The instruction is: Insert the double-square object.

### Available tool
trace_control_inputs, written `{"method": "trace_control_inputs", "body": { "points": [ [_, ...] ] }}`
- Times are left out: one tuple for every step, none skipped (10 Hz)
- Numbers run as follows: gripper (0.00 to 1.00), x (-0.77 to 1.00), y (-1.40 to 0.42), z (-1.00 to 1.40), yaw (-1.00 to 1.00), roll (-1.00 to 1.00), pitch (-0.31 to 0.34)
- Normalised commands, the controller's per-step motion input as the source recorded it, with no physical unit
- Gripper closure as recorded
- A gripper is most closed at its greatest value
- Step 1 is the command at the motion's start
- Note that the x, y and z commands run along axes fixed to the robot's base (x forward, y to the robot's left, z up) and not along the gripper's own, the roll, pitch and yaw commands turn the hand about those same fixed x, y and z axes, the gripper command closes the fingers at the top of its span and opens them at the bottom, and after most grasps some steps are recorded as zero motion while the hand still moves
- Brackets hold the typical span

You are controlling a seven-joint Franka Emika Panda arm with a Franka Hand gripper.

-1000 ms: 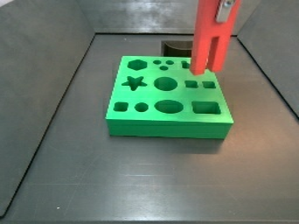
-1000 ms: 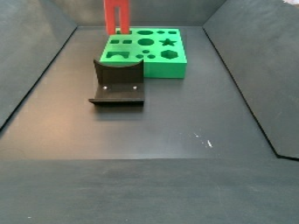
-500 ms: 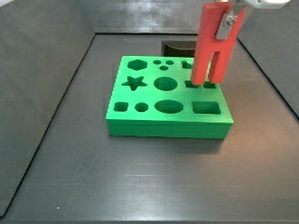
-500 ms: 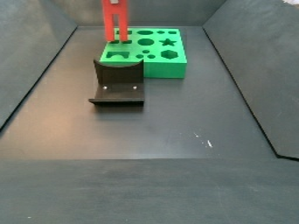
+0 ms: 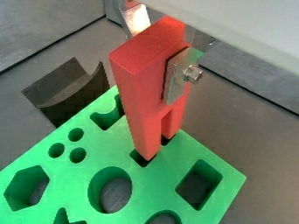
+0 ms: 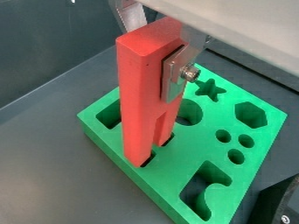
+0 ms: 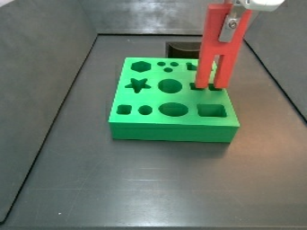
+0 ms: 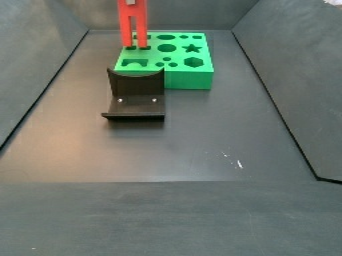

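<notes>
The red double-square object [image 7: 217,49] stands upright, its two prongs reaching down to their matching holes in the green block [image 7: 150,125]. It also shows in the wrist views [image 5: 149,87] [image 6: 146,96] and in a side view [image 8: 131,24]. My gripper [image 5: 155,54] is shut on its upper part; a silver finger plate [image 5: 183,73] [image 6: 177,66] presses its side. In both wrist views the prong tips sit at or just inside the hole mouths. The green block [image 8: 181,62] lies flat on the floor.
The dark fixture [image 8: 134,95] stands in front of the green block in a side view; in a wrist view it [image 5: 61,86] is beside the block. In the other side view it sits behind the green block. Grey walls enclose the floor.
The gripper has lowered the red piece and shifted it slightly; its prongs have come down to the holes in the green block.
</notes>
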Motion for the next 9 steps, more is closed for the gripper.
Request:
{"method": "trace_control_inputs", "body": {
  "points": [
    [1.00,-0.03,0.00,-0.21,0.08,-0.01,-0.033],
    [1.00,-0.12,0.06,-0.22,0.17,-0.02,-0.036],
    [1.00,-0.10,0.05,-0.20,0.15,0.00,-0.017],
    [1.00,-0.13,0.06,-0.21,0.15,0.00,-0.014],
    [1.00,-0.24,0.08,-0.20,0.15,0.00,-0.029],
    [1.00,0.00,0.00,-0.27,0.03,-0.03,-0.009],
    [1.00,0.09,0.00,-0.30,0.00,-0.03,-0.004],
    [1.00,0.09,0.00,-0.31,0.00,-0.02,-0.009],
    [1.00,0.07,0.00,-0.31,0.00,0.00,0.000]
  ]
}}
